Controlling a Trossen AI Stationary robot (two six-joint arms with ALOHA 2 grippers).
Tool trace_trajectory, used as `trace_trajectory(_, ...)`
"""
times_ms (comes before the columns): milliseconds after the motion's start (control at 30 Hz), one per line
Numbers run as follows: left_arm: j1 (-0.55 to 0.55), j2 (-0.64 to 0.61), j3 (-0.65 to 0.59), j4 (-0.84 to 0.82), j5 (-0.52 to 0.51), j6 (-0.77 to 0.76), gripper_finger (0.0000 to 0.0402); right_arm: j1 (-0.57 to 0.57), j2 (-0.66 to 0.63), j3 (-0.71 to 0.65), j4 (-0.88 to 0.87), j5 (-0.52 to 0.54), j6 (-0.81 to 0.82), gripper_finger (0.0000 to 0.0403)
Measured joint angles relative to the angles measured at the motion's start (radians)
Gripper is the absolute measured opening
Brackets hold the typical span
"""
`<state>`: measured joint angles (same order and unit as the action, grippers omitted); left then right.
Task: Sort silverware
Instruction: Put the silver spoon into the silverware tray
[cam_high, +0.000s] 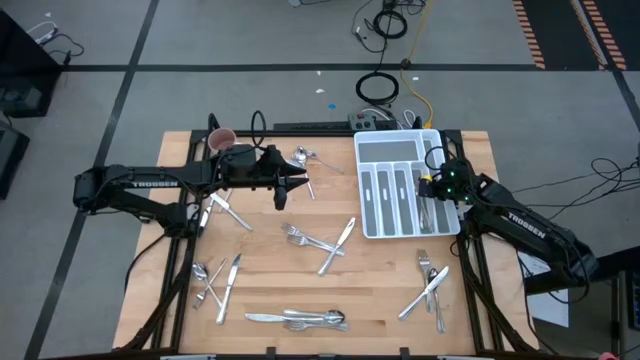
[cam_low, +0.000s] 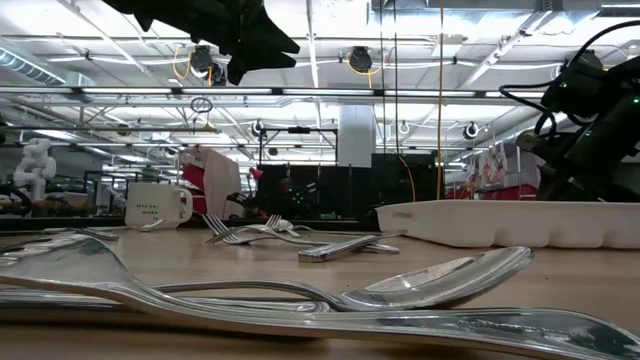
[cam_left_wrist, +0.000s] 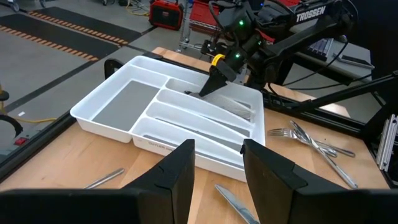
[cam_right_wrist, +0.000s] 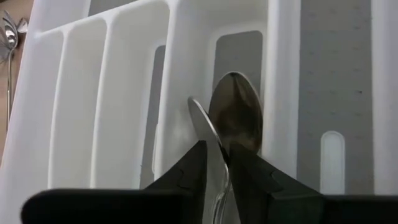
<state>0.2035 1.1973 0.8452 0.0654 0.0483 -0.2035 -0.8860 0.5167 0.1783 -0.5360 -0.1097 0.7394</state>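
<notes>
The right gripper, jaws opening to release a spoon, hangs over the white tray at right of centre. The left gripper, jaws apart, hovers centre-left. Loose silverware looks light, stiff and slippery; best pinched mid-handle.

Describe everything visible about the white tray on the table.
The white tray looks like moulded plastic: one wide compartment across its far end and several long narrow slots. It lies flat on the table's far right part. The right tool, over a slot near the right edge, is releasing a spoon whose bowl reaches into that slot. The other compartments look empty.
</notes>
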Motion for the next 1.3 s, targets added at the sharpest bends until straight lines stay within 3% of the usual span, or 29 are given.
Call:
trace_trajectory(400,0.000,0.000,0.000,0.000,0.000,0.000,0.0141,0.000,-0.001,0.158,-0.077,0.012,-0.030,0.0066)
trace_trajectory(667,0.000,0.000,0.000,0.001,0.000,0.000,0.0141,0.000,0.000,0.303,-0.253,0.148,-0.138,0.0066)
trace_trajectory(833,0.000,0.000,0.000,0.009,-0.018,0.001,0.0141,0.000,-0.001,0.423,-0.266,0.187,-0.210,0.0066)
trace_trajectory(967,0.000,0.000,0.000,0.022,-0.068,-0.013,0.0141,0.000,-0.001,0.537,-0.245,0.189,-0.264,0.0066)
trace_trajectory(1067,0.000,0.000,0.000,0.091,-0.069,-0.110,0.0141,0.000,-0.001,0.636,-0.226,0.187,-0.302,0.0066)
trace_trajectory(1167,0.000,-0.006,0.000,0.183,-0.062,-0.219,0.0141,0.000,-0.002,0.731,-0.176,0.147,-0.351,0.0066)
trace_trajectory(1300,0.000,-0.047,0.000,0.293,-0.024,-0.244,0.0141,0.000,0.010,0.836,-0.074,0.065,-0.375,0.0066)
